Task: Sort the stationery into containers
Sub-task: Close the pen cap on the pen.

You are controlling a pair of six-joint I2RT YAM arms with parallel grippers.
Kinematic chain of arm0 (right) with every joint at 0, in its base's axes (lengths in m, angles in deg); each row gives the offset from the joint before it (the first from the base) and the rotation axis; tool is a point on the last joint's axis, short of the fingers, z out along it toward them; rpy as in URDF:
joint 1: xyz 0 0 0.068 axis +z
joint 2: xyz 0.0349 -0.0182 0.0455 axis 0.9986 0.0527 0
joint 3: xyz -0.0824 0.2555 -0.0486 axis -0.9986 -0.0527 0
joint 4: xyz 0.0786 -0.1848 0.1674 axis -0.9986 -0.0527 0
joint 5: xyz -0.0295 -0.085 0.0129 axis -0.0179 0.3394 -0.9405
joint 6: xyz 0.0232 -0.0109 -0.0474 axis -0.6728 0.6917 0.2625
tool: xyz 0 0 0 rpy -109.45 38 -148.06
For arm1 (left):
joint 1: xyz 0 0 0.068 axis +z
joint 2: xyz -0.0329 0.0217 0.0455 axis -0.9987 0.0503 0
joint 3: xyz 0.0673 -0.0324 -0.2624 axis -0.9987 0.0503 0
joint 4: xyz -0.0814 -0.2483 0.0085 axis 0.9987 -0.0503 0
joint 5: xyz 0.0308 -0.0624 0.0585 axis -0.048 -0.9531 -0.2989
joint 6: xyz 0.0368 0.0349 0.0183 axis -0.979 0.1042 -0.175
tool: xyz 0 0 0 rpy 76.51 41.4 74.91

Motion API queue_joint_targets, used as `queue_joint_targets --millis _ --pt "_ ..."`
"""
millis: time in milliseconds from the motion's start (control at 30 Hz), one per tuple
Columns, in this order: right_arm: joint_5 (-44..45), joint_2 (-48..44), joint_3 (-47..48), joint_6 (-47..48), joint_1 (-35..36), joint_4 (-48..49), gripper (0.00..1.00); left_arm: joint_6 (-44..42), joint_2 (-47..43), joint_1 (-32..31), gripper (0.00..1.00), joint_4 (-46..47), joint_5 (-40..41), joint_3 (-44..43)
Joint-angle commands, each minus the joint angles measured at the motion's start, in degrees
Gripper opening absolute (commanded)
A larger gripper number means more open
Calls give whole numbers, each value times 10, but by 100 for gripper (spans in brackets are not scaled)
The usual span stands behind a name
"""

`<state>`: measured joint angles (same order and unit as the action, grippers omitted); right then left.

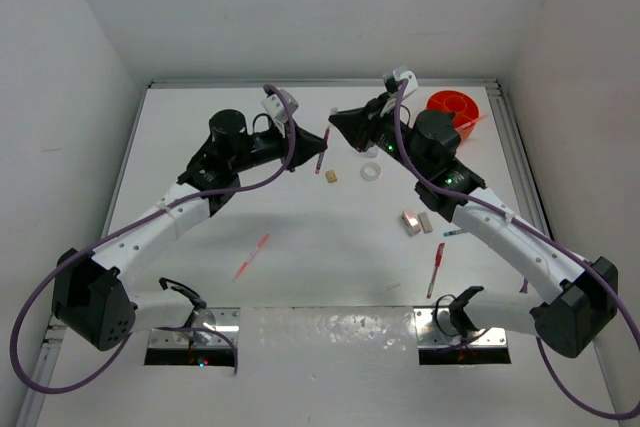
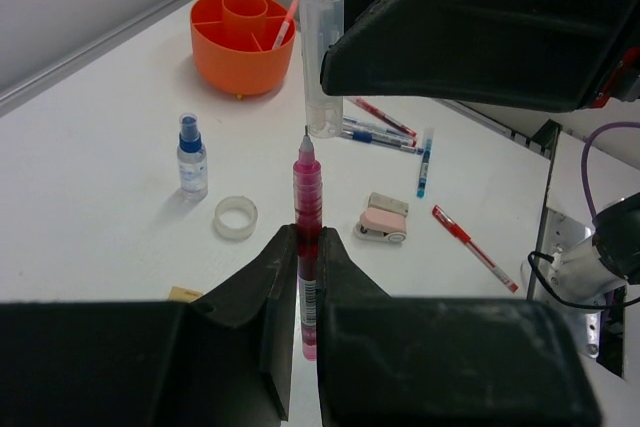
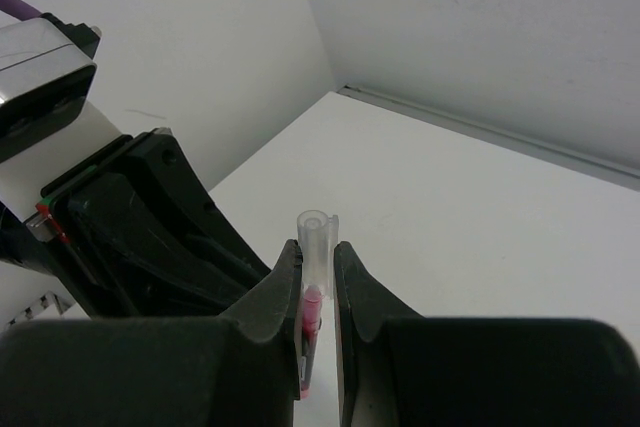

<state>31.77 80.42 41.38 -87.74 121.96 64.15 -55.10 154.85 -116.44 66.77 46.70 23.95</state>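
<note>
a barcode strip [image 2: 309, 299] wraps the pink pen [image 2: 307, 187], its print too small to read. the pen has a translucent pink barrel and a fine needle tip. it stands upright over the table [image 2: 100, 147], clamped tight in the left gripper [image 2: 308, 242]. right at its tip, the right gripper [image 3: 318, 252] pinches a clear cap [image 2: 322, 57]. the orange tub [image 2: 235, 72] sits well behind.
</note>
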Motion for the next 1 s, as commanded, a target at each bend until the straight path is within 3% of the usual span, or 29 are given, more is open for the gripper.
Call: queue_joint_targets --millis 0,967 --pt "11 -14 0 4 -7 24 0 1 -18 -6 0 9 -9 -7" --pt "-6 2 -8 -37 -7 60 0 25 -10 -15 0 56 1 9"
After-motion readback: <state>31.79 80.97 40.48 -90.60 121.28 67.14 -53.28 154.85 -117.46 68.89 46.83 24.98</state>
